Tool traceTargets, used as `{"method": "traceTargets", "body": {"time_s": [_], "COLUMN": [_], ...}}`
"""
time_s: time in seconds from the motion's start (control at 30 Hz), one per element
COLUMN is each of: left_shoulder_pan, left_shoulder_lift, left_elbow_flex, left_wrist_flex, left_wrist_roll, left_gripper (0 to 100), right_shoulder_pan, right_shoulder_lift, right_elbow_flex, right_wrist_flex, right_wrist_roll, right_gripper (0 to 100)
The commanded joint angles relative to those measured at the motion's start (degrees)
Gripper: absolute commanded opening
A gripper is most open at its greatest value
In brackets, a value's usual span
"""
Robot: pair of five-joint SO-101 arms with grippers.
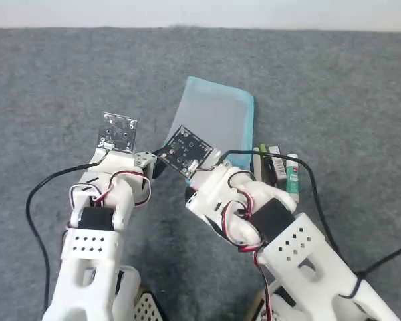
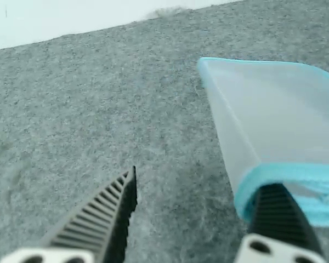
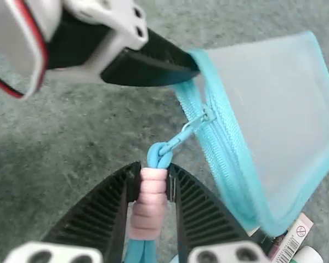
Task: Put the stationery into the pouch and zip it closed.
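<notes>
No readable text; label (image 3: 295, 238) on stationery (image 3: 311, 255) shows crossed-circle sign, other print too small

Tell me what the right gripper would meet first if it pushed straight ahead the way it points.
Probably the turquoise zipper edge of the translucent plastic pouch, just past the pink beaded pull the right gripper clamps.

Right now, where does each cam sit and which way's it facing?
High: fixed above the table, looking down; left arm, right arm, pouch, stationery.
Left wrist: on left arm, looking along open left fingers at the pouch.
Right wrist: on right arm, looking past right fingers, shut on the pull, at the pouch.
Shared: all three show the pouch.
</notes>
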Motion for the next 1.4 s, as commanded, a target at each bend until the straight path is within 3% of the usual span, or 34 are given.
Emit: {"method": "traceTargets", "body": {"time_s": [0.0,0.33,0.7,1.0,1.37], "left_shoulder_pan": [0.5,6.9,4.7,-3.8,-6.2], "left_shoulder_lift": [1.1,1.1,0.5,0.5,0.5], "left_elbow_flex": [-0.6,3.2,4.7,2.9,2.4], "left_wrist_flex": [-4.7,-9.8,-13.6,-10.5,-7.8], "left_wrist_roll": [0.4,0.4,0.4,1.9,4.2], "left_gripper": [32,30,1,1,1], "right_shoulder_pan": [-1.9,-1.9,0.2,12.3,20.5], "right_shoulder_lift": [-6.5,-11.9,-11.7,-11.6,3.5], "right_elbow_flex": [-3.4,1.0,1.2,1.2,0.9], "right_wrist_flex": [2.9,4.0,4.0,1.0,-6.1], "right_wrist_roll": [1.2,1.8,3.3,4.4,5.1], "right_gripper": [0.6,0.6,0.6,0.6,0.6]}}
